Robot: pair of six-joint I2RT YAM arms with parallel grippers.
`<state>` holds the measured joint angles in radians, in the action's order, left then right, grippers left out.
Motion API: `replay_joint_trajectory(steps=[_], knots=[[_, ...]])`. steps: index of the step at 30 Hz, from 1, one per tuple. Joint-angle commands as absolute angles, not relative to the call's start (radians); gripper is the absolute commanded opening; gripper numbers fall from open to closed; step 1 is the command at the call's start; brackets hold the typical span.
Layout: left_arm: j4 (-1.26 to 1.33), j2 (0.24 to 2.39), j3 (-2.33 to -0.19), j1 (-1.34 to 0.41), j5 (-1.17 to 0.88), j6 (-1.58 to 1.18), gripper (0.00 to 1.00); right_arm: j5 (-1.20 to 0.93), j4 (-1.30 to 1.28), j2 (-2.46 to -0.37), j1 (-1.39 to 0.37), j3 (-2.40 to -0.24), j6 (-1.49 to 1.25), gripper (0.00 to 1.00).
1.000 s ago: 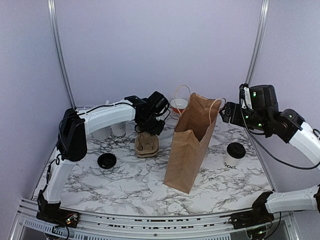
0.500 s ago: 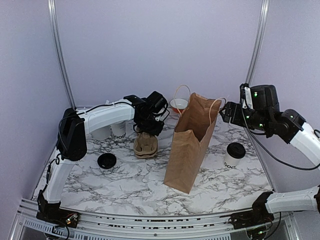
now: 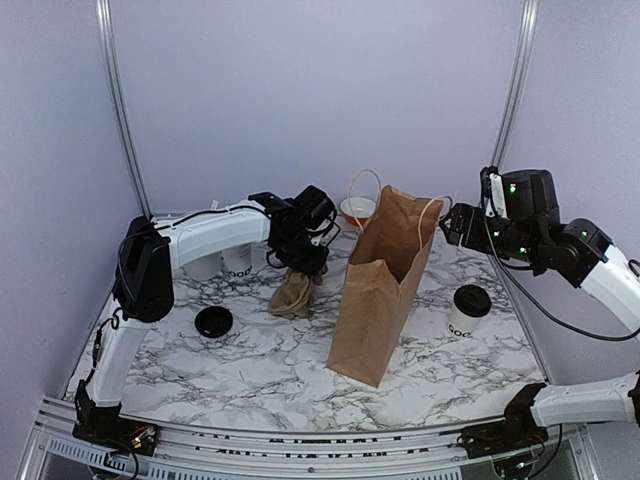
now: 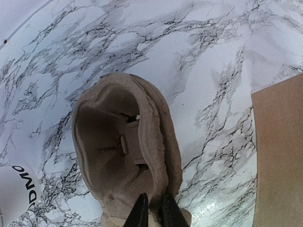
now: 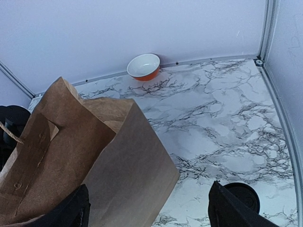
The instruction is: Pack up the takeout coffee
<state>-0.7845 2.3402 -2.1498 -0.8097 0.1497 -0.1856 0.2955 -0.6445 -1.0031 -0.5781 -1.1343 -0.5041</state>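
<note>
The takeout coffee (image 3: 469, 310), a small white cup with a black lid, stands on the marble to the right of the open brown paper bag (image 3: 385, 290). Only its lid (image 5: 244, 194) shows in the right wrist view, partly behind one finger. My right gripper (image 3: 460, 225) (image 5: 149, 213) hangs open above the bag's right side, holding nothing. At the back left, my left gripper (image 3: 305, 262) (image 4: 154, 213) is shut on the rim of the brown pulp cup tray (image 3: 293, 293) (image 4: 123, 142). The tray hangs tilted on edge over the table.
A loose black lid (image 3: 213, 321) lies at the left. Two white cups (image 3: 237, 260) stand behind the left arm; one lettered cup (image 4: 14, 198) shows beside the tray. An orange bowl (image 3: 357, 211) (image 5: 144, 66) sits by the back wall. Metal rails border the table.
The cup tray was already in the left gripper, which has turned it so it now hangs on edge. The right arm, bag and coffee have not moved.
</note>
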Motion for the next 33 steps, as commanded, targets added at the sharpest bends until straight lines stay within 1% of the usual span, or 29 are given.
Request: replay_joint_trajectory(steps=[1, 4, 7, 12, 15, 16, 18, 21, 24, 29, 33], knots=[[-0.805, 2.295, -2.116, -0.805, 0.148, -0.183, 0.14, 0.266, -0.638, -0.998, -0.569, -1.159, -0.493, 0.84], [-0.793, 2.278, -2.093, -0.805, 0.147, -0.192, 0.13, 0.244, -0.637, -0.994, -0.569, -1.162, -0.476, 0.85], [-0.779, 2.265, -2.078, -0.805, 0.144, -0.197, 0.08, 0.221, -0.630, -0.977, -0.571, -1.159, -0.455, 0.85], [-0.774, 2.260, -2.076, -0.808, 0.143, -0.205, 0.08, 0.177, -0.608, -0.933, -0.582, -1.154, -0.413, 0.86], [-0.774, 2.250, -2.066, -0.810, 0.146, -0.223, 0.08, 0.137, -0.572, -0.893, -0.624, -1.149, -0.368, 0.86], [-0.771, 2.243, -2.059, -0.810, 0.143, -0.230, 0.09, 0.133, -0.558, -0.878, -0.655, -1.147, -0.350, 0.86], [-0.756, 2.223, -2.037, -0.810, 0.131, -0.246, 0.16, 0.167, -0.540, -0.853, -0.735, -1.145, -0.322, 0.86], [-0.729, 2.190, -2.006, -0.810, 0.103, -0.266, 0.25, 0.160, -0.520, -0.828, -0.827, -1.144, -0.289, 0.86], [-0.709, 2.172, -1.985, -0.811, 0.080, -0.281, 0.30, 0.162, -0.507, -0.835, -0.962, -1.143, -0.259, 0.86], [-0.687, 2.150, -1.955, -0.810, 0.073, -0.307, 0.34, 0.278, -0.513, -0.906, -1.219, -1.180, -0.193, 0.85], [-0.664, 2.110, -1.912, -0.806, 0.090, -0.344, 0.36, 0.296, -0.529, -1.011, -1.349, -1.217, -0.162, 0.86]])
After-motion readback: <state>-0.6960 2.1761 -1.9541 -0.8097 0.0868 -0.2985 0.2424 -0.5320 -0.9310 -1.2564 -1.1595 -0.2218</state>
